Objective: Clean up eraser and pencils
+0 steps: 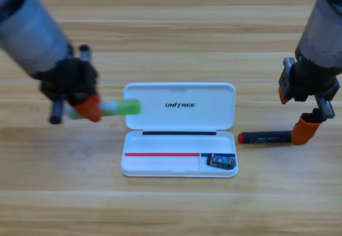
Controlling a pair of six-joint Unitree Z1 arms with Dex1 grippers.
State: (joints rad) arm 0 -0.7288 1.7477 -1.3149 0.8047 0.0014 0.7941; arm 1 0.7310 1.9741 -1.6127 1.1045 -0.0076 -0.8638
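The pale green pencil (pixel 118 108) with its bright green cap hangs level in my left gripper (pixel 88 108), which is shut on its left part; the cap end reaches over the left edge of the white case's lid (pixel 179 94). On the table just right of the case lies the black pencil (pixel 265 137) with red ends. My right gripper (pixel 292 117) stands open over that pencil's right end, its lower orange jaw still well above it. The small dark eraser (pixel 221 162) rests in the bottom right compartment of the case's tray (pixel 160 165).
The open white case sits in the middle of the wooden table, lid at the back and tray at the front. Both grey arms come in from the upper corners.
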